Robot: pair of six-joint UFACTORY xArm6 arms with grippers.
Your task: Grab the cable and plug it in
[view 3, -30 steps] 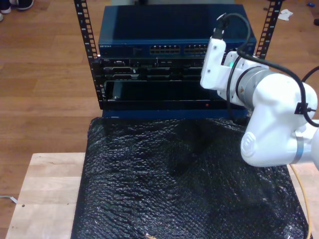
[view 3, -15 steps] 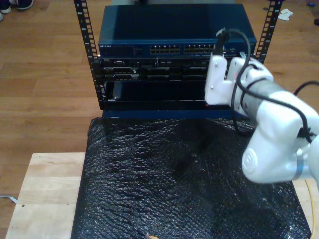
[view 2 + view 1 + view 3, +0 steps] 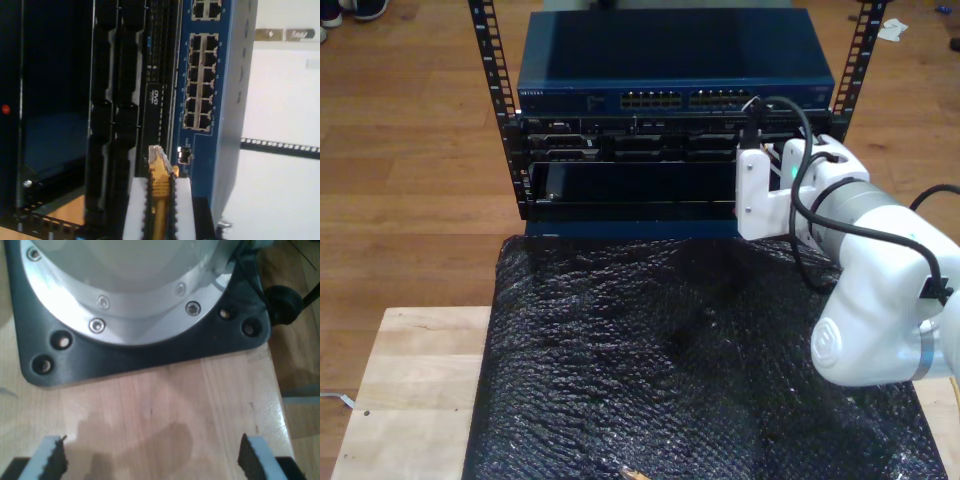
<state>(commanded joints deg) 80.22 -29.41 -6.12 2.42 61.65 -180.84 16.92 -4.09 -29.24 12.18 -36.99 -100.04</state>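
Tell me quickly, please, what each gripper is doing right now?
My first gripper: open, holding nothing.
My second gripper: shut on the cable, just behind its plug.

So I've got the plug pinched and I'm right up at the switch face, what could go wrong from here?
My second gripper holds the cable with its plug over the black unit beside the blue switch, off to one side of the port block. Pushing in now could jam the plug against the panel. The plug sticks out past the pads, so it may slip or tilt on contact. The arm's black wiring hangs near the rack front and could snag.
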